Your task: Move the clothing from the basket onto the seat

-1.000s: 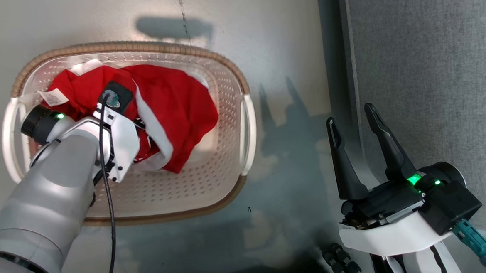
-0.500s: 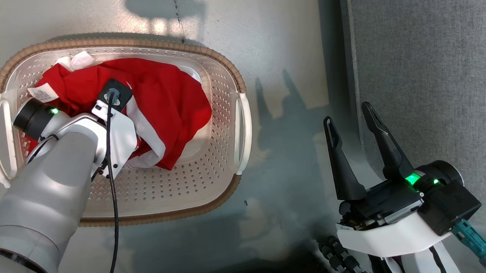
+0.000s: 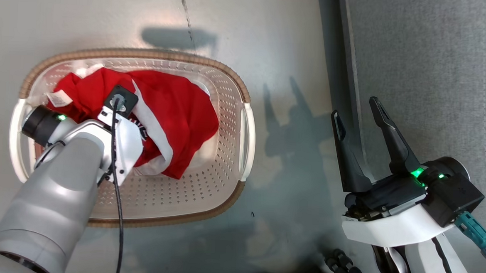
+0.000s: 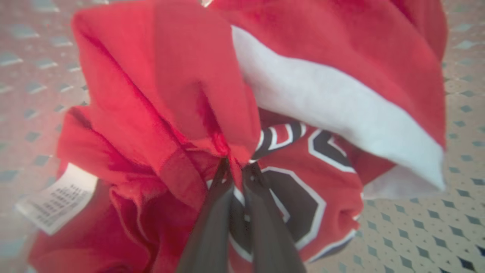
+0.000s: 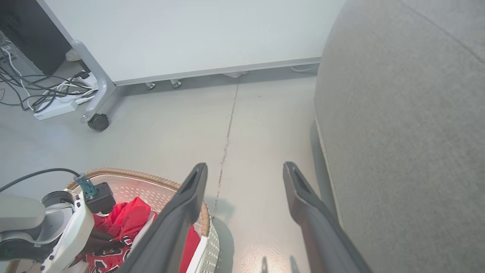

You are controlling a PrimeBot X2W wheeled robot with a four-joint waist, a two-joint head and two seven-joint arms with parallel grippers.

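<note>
The grey sofa seat (image 3: 437, 80) lies right of the cream laundry basket (image 3: 206, 193), where the red clothing (image 3: 182, 112) sits with a fold pinched in the closed left pincer (image 4: 235, 168); the right pincer (image 3: 356, 109) gapes wide by the seat's edge.

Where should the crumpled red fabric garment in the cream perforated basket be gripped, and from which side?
Pinch a raised fold near the middle of the red fabric garment, coming down from above: the walls of the cream perforated plastic basket block sideways approaches, and bunched ridges suit a narrow pinch. The left pincer is shut on such a fold.
</note>
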